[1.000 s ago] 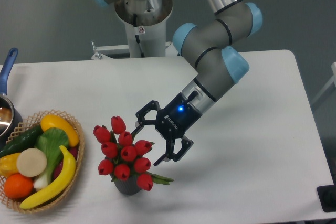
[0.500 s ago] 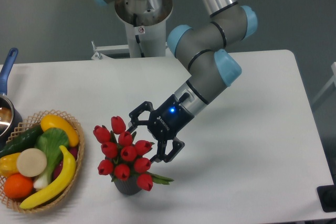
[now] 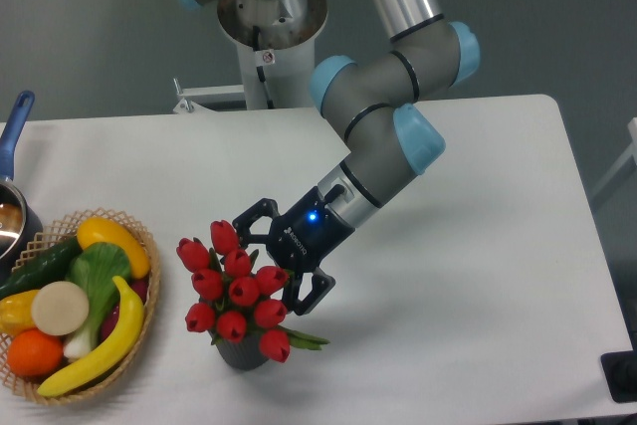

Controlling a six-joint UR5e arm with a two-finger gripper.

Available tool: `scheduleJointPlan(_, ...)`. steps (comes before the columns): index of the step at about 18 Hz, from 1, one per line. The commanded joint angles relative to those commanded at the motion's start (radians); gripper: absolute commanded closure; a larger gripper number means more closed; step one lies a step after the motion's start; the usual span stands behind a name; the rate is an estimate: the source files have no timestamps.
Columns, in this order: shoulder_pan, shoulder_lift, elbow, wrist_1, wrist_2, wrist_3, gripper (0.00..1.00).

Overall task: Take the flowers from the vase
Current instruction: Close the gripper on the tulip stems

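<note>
gripper [image 3: 267, 259] spread wide, empty, right of flowers [image 3: 232, 289] | vase [image 3: 242, 355] beneath | advice: close low on stems, not buds

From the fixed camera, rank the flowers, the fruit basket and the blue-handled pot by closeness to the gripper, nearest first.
1. The flowers: right at the gripper, whose open jaws reach in among the upper-right buds.
2. The fruit basket: further left, near the table's front-left corner.
3. The blue-handled pot: farthest, at the left edge of the picture, partly cut off.
</note>
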Motion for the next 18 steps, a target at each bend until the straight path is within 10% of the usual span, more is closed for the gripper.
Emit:
scheduleJointPlan(10, -0.014, 0.0, 0.009, 0.005, -0.008, -0.002, 0.01)
scheduleJointPlan(18, -0.014, -0.002, 0.009, 0.006, -0.012, -0.008, 0.41)
